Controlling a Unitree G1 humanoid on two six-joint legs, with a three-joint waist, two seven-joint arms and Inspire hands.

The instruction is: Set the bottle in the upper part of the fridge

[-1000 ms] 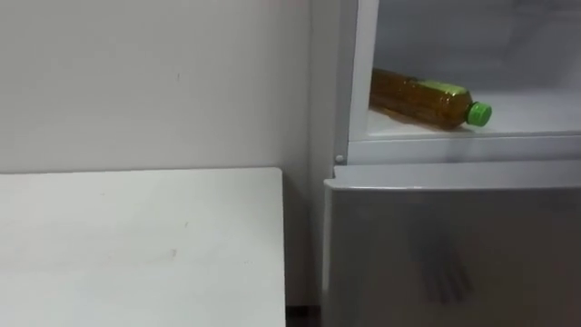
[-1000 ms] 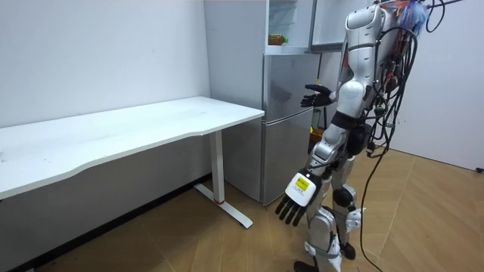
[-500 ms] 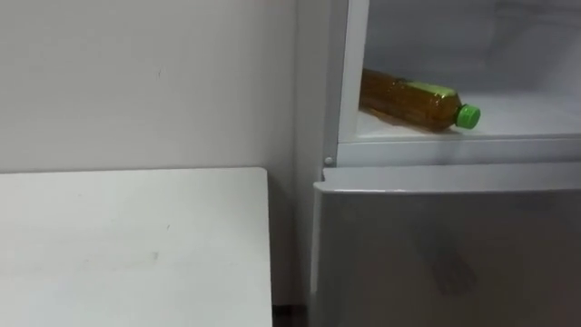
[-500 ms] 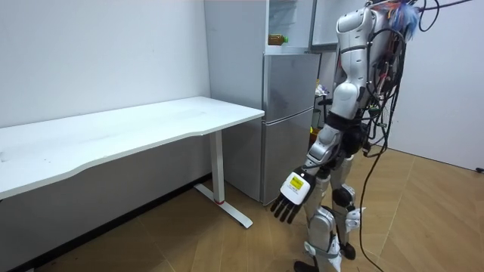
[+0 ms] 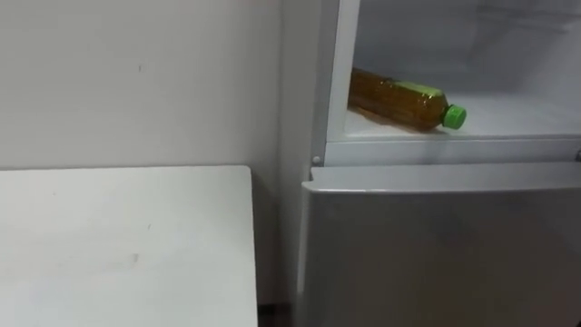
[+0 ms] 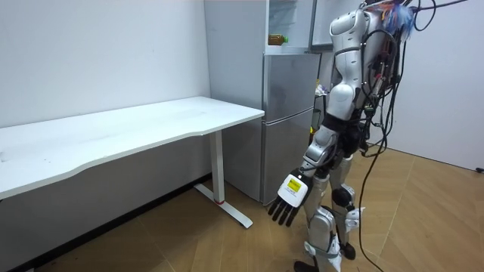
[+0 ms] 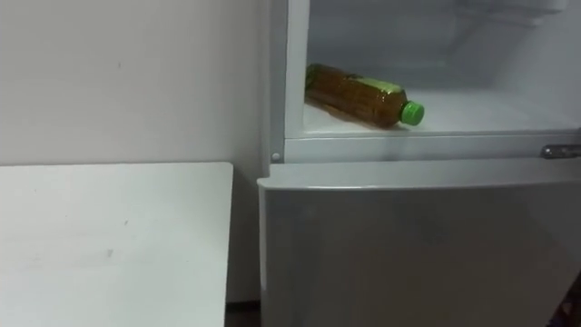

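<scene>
Laid sideways at one o'clock on the fridge shelf [image 5: 517, 118], the bottle [image 5: 397, 98] could be rolled out by a slammed door while the left hand [image 6: 290, 195] is hung spread and empty.

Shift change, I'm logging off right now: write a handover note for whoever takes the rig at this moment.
Left robot hand: open, hanging low at the robot's side, holding nothing.
Right robot hand: open.
Bottle: lying on its side on the shelf of the upper fridge compartment, green cap pointing right.
Done: the bottle is in.
Left: the compartment stands open, so closing it is probably the only step remaining.
The robot stands at the fridge, next to the white table.
</scene>
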